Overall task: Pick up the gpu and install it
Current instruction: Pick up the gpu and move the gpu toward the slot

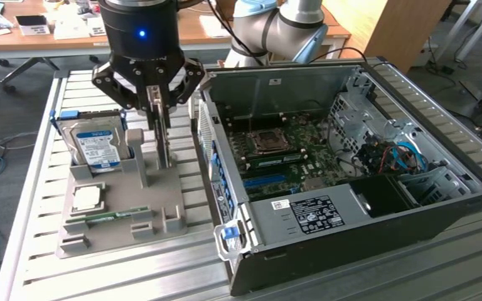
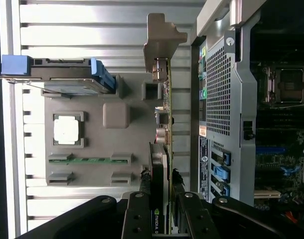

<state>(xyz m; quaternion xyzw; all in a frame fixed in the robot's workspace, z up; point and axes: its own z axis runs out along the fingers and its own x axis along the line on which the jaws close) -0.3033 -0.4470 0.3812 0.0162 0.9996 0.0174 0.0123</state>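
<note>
The gpu (image 1: 166, 141) stands upright and edge-on over the grey holder tray (image 1: 153, 194), just to the exterior view's left of the open computer case (image 1: 442, 207). My gripper (image 1: 159, 113) comes down from above, shut on the card's top edge. In the wrist view the gpu (image 2: 165, 124) runs as a thin green board with a black cover. Its silver end bracket (image 2: 161, 35) is at the far end, and my gripper (image 2: 161, 191) clamps it from both sides. I cannot tell whether the card's lower edge still rests in the tray. The motherboard (image 1: 283, 150) lies exposed inside the case.
On the tray, a silver hard drive (image 1: 98, 147) with a blue-white label stands in a slot, with a processor chip (image 1: 86, 199) and a slim green memory stick (image 1: 107, 216) nearer the front. The case wall (image 2: 221, 99) is close beside the card. A slatted metal table (image 1: 48, 263) carries everything.
</note>
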